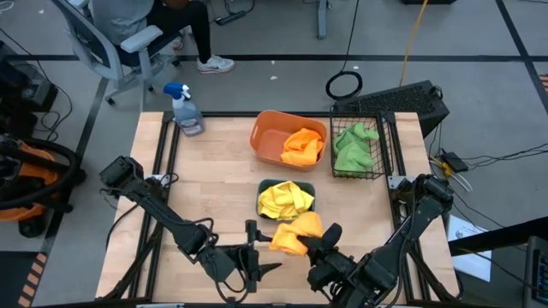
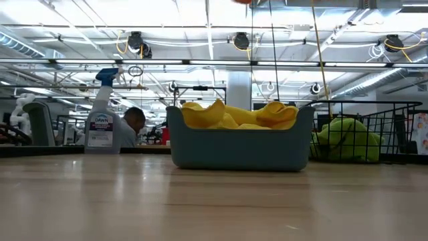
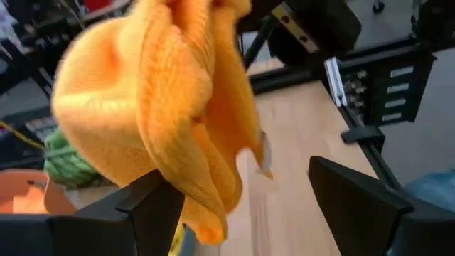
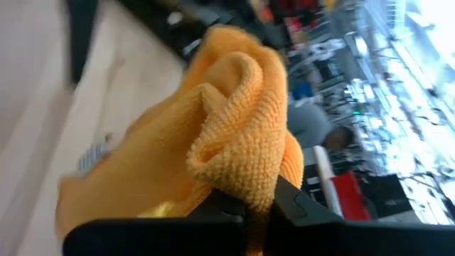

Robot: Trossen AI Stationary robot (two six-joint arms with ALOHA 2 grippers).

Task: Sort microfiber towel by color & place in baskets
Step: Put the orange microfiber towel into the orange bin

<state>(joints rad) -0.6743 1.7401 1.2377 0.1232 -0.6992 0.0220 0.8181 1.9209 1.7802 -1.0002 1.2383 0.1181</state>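
**Orange towel in the air, wrong-bin risk**

My right gripper was clamped on an orange towel, held off the table near the front edge, just in front of the teal tray. In my right wrist view the fingers pinched only a fold of cloth, the rest bunched loose above. My left gripper sat just beside it, jaws apart, nothing between them.

Risks as I judged them: the pinch was on a fold, so the towel could slip out on a fast swing. The yellow-filled tray lay between me and the orange tub, so a low carry could drag cloth across it or drop orange onto yellow. The left gripper probably sat close enough to snag the hanging edge, though the blurred view left that uncertain. Green towels were in the black wire basket.
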